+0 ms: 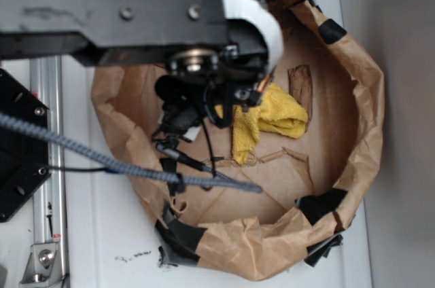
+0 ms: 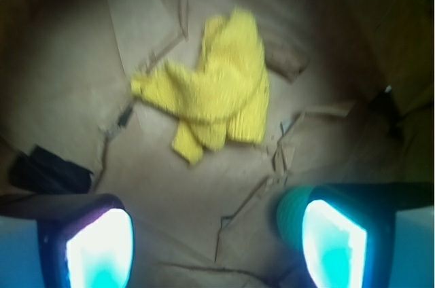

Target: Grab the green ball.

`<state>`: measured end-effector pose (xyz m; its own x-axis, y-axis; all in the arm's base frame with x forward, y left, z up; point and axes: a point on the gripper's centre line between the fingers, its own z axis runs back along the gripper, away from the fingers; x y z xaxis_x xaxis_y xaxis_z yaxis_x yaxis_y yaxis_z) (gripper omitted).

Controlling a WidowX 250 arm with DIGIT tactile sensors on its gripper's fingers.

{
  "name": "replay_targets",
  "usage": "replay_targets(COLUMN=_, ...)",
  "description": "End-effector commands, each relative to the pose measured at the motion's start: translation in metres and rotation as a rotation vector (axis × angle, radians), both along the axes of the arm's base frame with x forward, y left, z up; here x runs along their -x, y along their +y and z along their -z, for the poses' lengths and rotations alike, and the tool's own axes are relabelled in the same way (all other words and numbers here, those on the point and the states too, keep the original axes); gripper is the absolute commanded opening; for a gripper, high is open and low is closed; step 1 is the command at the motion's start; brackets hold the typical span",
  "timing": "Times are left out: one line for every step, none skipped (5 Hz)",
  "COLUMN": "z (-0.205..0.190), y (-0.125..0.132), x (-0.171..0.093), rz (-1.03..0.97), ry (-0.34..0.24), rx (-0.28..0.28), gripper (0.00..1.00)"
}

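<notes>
Gripper [image 2: 217, 247] poised over the paper-walled bin [image 1: 360, 166].
Jaws wide, holding nothing; the green ball [image 2: 291, 219] is partly hidden behind one fingertip, apart from the yellow cloth [image 2: 214, 84], so recentring seems necessary.

Colours: yellow cloth on brown paper.
Yellow cloth [image 2: 214, 87], ribbed weave; brown paper wall [image 1: 367, 98], black tape patches at 5 and 7 o'clock; green ball [image 2: 291, 214], teal-green; tool [image 2: 217, 244] pads glowing cyan-white; white worktop [image 1: 102, 240].

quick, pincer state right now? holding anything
Pincer: open, fingers wide apart with mostly bare paper between them, holding nothing. A green curve by the right finger may be the ball; too blurred to tell.
</notes>
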<state>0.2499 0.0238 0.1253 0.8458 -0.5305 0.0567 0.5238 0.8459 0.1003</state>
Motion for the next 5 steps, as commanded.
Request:
replay_targets(z=0.019, y=-0.004, x=-0.014, rz=0.032, ry=0.029, rx=-0.048, gripper=1.00)
replay_targets(z=0.049, y=-0.003, x=-0.008, rz=0.095, ry=0.056, rx=-0.072, gripper=1.00)
replay_targets(z=0.053, y=0.006, x=0.004, rz=0.204, ry=0.031, rx=-0.063, gripper=1.00)
replay_targets(z=0.049, y=0.024, x=0.005, rz=0.232, ry=0.027, rx=-0.077, gripper=1.00)
replay_targets(z=0.046, y=0.035, x=-0.003, rz=0.239, ry=0.031, rx=-0.108, gripper=1.00)
